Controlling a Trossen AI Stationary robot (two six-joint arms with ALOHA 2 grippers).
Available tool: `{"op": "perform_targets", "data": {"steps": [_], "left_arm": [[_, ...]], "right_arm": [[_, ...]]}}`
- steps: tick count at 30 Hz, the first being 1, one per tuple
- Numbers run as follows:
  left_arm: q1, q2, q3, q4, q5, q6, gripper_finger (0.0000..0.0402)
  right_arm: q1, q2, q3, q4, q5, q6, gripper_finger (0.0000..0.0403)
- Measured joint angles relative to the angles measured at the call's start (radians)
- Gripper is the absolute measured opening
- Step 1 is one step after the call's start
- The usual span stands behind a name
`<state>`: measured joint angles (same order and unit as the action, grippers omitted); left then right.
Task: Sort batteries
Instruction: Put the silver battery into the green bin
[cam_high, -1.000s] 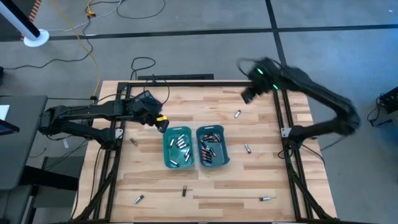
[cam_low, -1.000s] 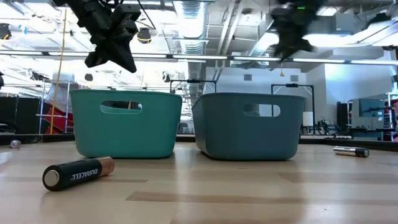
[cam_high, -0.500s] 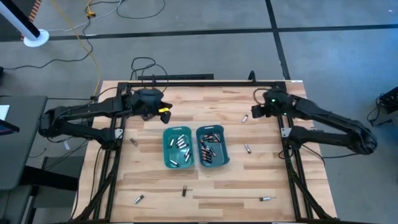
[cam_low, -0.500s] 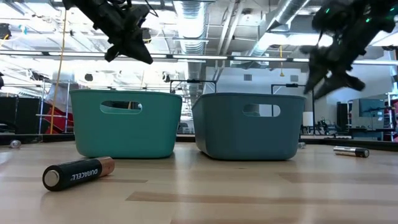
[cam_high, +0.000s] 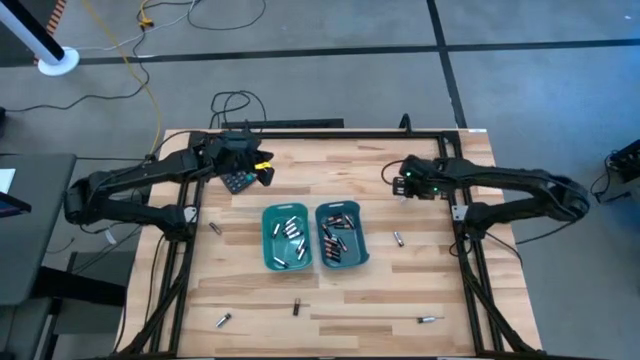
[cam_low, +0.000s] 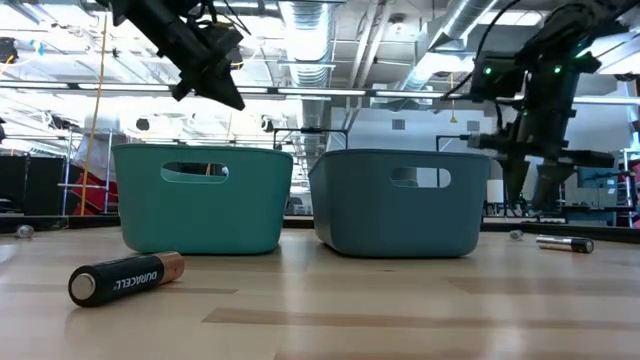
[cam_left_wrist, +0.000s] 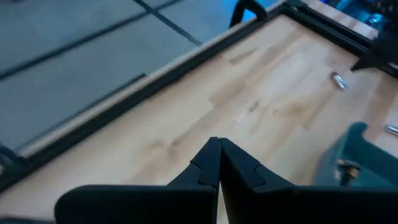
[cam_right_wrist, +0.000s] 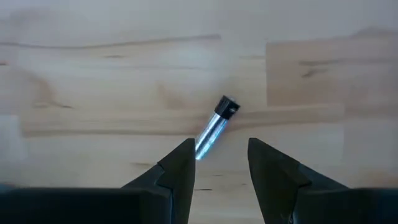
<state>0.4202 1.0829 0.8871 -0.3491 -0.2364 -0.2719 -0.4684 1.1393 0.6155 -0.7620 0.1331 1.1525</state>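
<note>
Jaws of the right gripper (cam_right_wrist: 217, 163) stand spread just above a silvery battery (cam_right_wrist: 213, 128) lying slantwise on the worktop (cam_high: 420, 280) at the right of the high view, right of the two teal bins (cam_high: 315, 237), while the left gripper (cam_left_wrist: 219, 163), jaws pressed together on a black calculator, hangs at the upper left. Because the cell lies askew to the jaws, they may catch only its near end and flick it away. Being round, it could roll across the wood.
</note>
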Motion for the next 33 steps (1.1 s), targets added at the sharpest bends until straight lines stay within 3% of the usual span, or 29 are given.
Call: {"op": "perform_targets", "data": {"steps": [14,17,21,25,33], "left_arm": [[0.139,0.016,0.000,0.087,0.000,0.208,0.0000],[0.163,0.016,0.000,0.087,0.000,0.209,0.0000],[0.186,0.016,0.000,0.088,0.000,0.229,0.0000],[0.196,0.016,0.000,0.089,0.001,0.264,0.0000],[0.195,0.016,0.000,0.109,0.001,0.357,0.0000]], "right_arm": [[0.017,0.265,0.005,0.025,0.007,0.183,0.0163],[0.017,0.314,0.007,0.037,0.012,0.144,0.0144],[0.017,0.343,0.010,0.053,0.013,0.074,0.0086],[0.018,0.332,0.010,0.055,0.012,0.008,0.0020],[0.017,0.134,0.002,0.020,-0.007,-0.064,0.0016]]}}
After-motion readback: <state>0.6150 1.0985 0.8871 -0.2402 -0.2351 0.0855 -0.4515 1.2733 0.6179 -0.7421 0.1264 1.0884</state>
